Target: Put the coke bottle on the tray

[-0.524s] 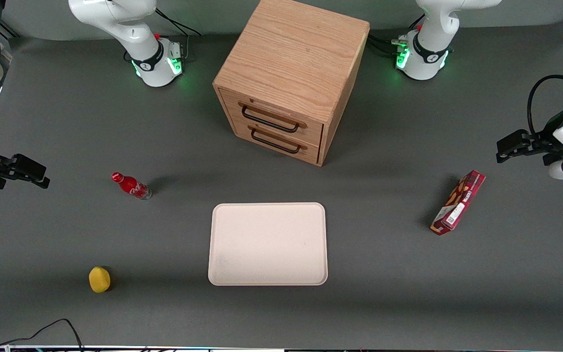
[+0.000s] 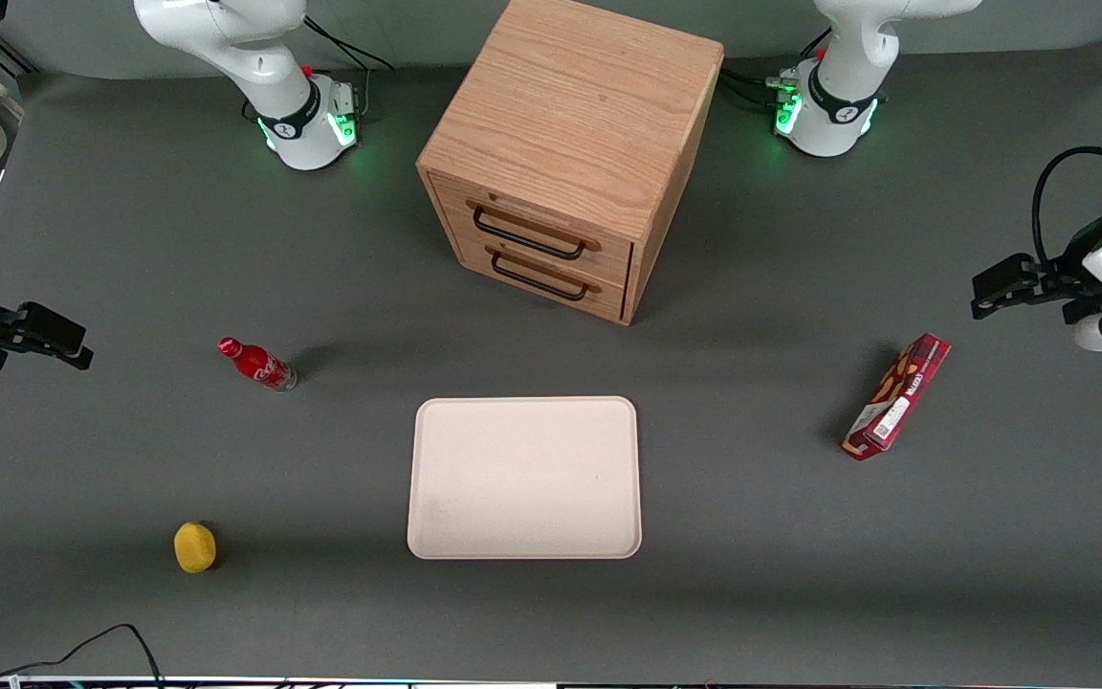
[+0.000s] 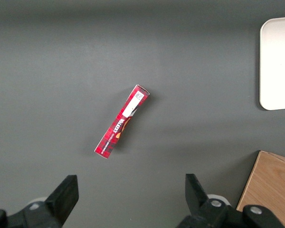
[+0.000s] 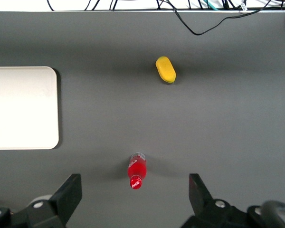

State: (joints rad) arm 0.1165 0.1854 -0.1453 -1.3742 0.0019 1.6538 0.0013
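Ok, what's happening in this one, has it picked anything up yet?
Not yet. The working arm's hand is open and empty, hanging above the table out at its own end. The coke bottle stands on the table, untouched, between that hand and the tray. The tray has nothing on it. A yellow object sits nearer the front camera than the bottle, a red snack box lies toward the parked arm's end, and the wooden drawer cabinet has both drawers shut.

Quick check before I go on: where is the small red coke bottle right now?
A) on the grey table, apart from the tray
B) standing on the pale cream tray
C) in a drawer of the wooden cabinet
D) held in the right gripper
A: the small red coke bottle sits on the grey table, apart from the pale cream tray; the open right gripper holds nothing.
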